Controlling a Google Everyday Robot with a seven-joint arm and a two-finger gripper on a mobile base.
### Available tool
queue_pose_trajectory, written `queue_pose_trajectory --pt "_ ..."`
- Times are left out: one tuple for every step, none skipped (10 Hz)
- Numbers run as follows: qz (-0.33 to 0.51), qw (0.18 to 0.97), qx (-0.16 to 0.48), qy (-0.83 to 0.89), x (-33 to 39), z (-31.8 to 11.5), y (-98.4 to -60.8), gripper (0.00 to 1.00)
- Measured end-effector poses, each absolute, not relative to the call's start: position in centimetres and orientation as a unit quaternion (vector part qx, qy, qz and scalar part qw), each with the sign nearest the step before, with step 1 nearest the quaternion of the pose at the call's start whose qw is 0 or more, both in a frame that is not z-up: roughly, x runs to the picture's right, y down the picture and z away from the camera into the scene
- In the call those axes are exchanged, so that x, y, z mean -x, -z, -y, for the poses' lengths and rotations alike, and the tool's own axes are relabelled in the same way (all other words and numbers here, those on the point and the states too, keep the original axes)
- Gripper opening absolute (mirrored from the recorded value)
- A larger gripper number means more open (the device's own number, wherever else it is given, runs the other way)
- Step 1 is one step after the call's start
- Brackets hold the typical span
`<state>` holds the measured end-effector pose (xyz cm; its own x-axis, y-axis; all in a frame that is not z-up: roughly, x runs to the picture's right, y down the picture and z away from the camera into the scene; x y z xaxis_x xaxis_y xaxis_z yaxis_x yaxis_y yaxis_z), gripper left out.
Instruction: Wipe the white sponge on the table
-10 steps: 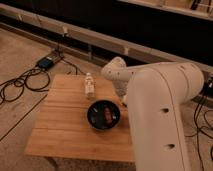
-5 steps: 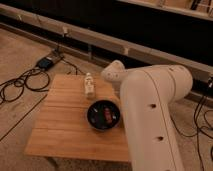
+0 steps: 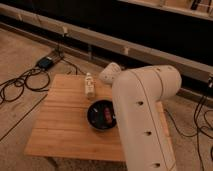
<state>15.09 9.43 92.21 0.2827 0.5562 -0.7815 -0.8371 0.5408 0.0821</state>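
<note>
Arm: my bulky white robot arm (image 3: pixel 145 125) fills the near right and covers the table's right side.
Hand: the gripper is hidden somewhere behind that arm; I cannot tell how open it is or whether it holds anything.
Sponge: I cannot see the white sponge, so I cannot tell where it lies relative to the gripper.
Table: rectangular light-wood butcher-block table (image 3: pixel 60 125), plank strips showing.
Bowl: round black bowl (image 3: pixel 93 114) on the table, partly behind the arm, something red inside.
Bottle: small clear bottle (image 3: pixel 89 85) upright beyond the bowl.
Floor: black cables (image 3: pixel 20 85) far left.
</note>
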Motion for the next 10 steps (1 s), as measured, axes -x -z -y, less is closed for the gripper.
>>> queue_pose_trajectory --pt "-0.400 0.784 0.173 -0.442 -15.1 -9.3 -92.7 0.65" --pt "-0.401 0.788 0.171 -0.435 -15.0 -9.2 -93.0 0.65" --pt "-0.402 0.790 0.169 -0.431 -15.1 -9.2 -93.2 0.64" --pt "-0.401 0.793 0.167 -0.427 -15.0 -9.1 -93.6 0.58" --pt "-0.400 0.796 0.167 -0.423 -14.9 -9.1 -94.0 0.46" --pt "-0.400 0.797 0.166 -0.421 -14.9 -9.1 -94.1 0.36" --pt "-0.401 0.798 0.164 -0.420 -14.9 -9.1 -94.3 0.26" --pt "-0.401 0.798 0.162 -0.419 -15.0 -9.0 -94.4 0.16" --pt "-0.402 0.799 0.161 -0.418 -15.2 -8.9 -94.4 0.06" --pt "-0.402 0.799 0.159 -0.418 -15.2 -8.8 -94.5 0.01"
